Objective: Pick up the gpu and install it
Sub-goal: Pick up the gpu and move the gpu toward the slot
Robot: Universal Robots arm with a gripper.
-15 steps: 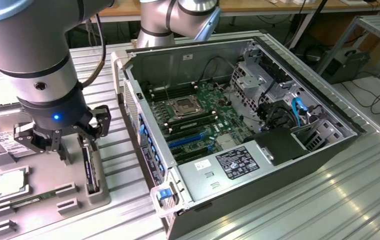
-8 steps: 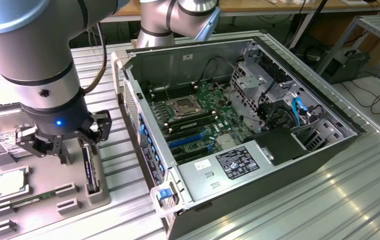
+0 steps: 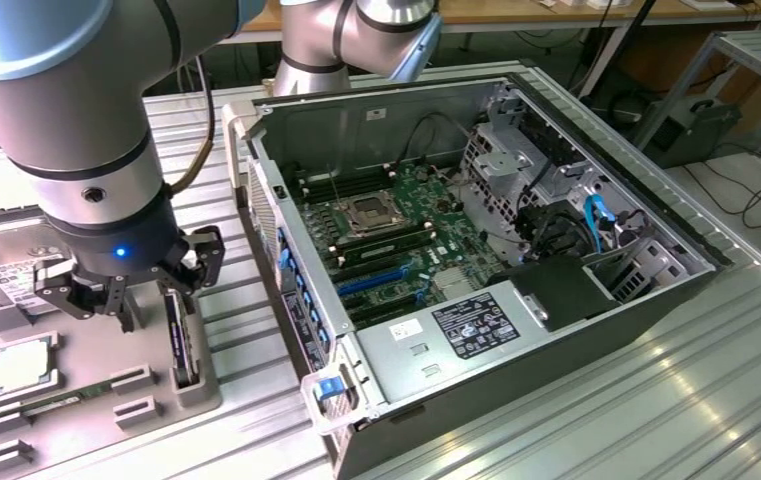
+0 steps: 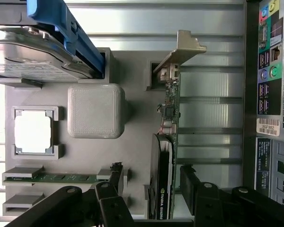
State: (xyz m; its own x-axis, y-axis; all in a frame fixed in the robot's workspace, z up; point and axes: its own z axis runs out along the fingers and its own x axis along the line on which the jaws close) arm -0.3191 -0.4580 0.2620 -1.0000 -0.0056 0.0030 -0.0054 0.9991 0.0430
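Note:
The gpu (image 4: 163,194) stands on its edge in a slot of the grey parts tray (image 4: 132,118), its black fan shroud to one side and its silvery end bracket (image 4: 182,49) at the far end. In the exterior view the gpu (image 3: 183,350) is a thin dark card at the tray's edge nearest the case. My gripper (image 4: 151,172) is open and hangs low over the card with one black finger (image 4: 116,177) on each side of it; a clear gap shows on the fan side. In the exterior view the gripper (image 3: 147,305) sits just above the tray.
The tray also holds a silver hard drive (image 4: 33,52) in a blue caddy, a CPU (image 4: 33,133) and a green memory stick (image 4: 52,178). The open computer case (image 3: 487,250) lies to the exterior view's right, motherboard (image 3: 394,240) exposed with blue slots. Its rear panel (image 4: 270,71) is close to the gpu.

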